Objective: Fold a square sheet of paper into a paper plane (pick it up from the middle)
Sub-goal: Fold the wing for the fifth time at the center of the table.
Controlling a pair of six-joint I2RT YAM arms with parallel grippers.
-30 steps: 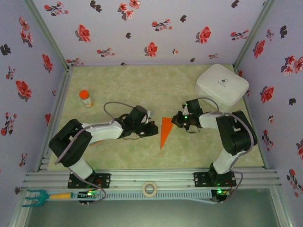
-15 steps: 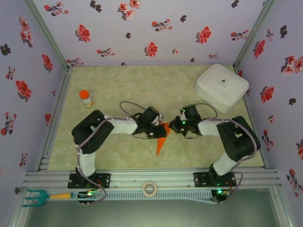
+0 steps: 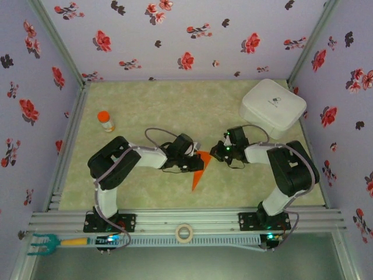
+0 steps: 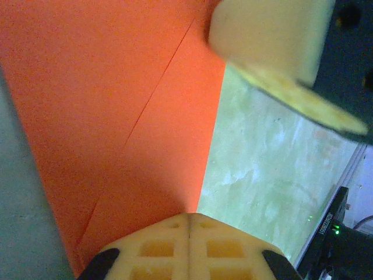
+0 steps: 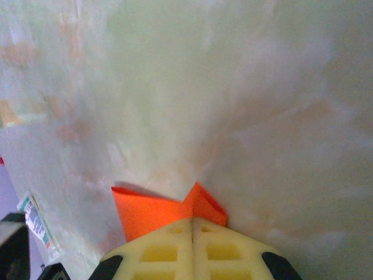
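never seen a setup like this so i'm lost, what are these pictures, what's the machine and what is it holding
It is two robot arms bolted at the near edge of a table, each ending in two fingers. The wide picture looks down from above and behind them: the left arm is on the left, the right arm on the right. The other two pictures come from a small camera on each wrist, looking along that arm's own yellow fingers.

On the table lie a folded orange paper, a white case at the back right and a small orange-capped bottle at the left. A tape roll sits on the front rail.

Both arms meet at the paper's wide end. The left fingers and the right fingers are each shut on it.
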